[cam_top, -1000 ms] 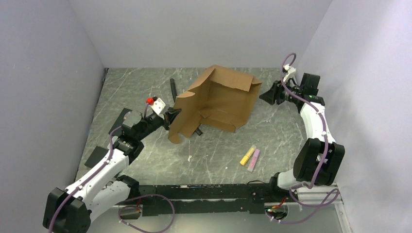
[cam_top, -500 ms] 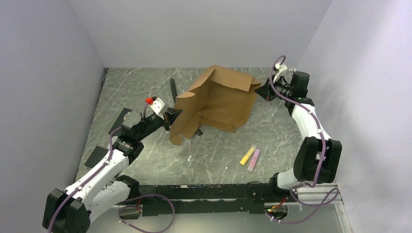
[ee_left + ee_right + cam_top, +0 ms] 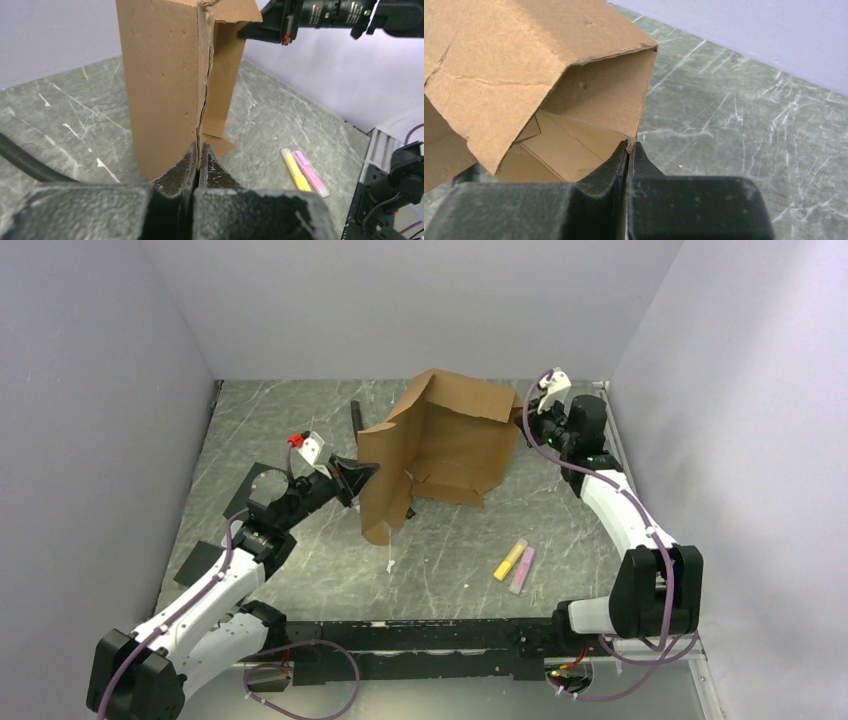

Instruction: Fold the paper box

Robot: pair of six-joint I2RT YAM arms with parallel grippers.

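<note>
Grey, white-scratched table (image 3: 300,420). Yellow marker (image 3: 510,560) and pink marker (image 3: 523,570) lie side by side near the front. Mid-table, the paper box (image 3: 450,435) stands half-folded. The left gripper (image 3: 362,470) is clenched on its left flap, the right gripper (image 3: 520,418) on its right wall edge. Lavender walls (image 3: 400,300) enclose three sides.

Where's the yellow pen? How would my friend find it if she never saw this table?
Look at the grey marbled table and find the big brown paper box near its middle. Toward the table's near edge and slightly right, two short markers lie side by side. The yellow marker is the left one; the pink marker beside it is the only similar thing.
</note>
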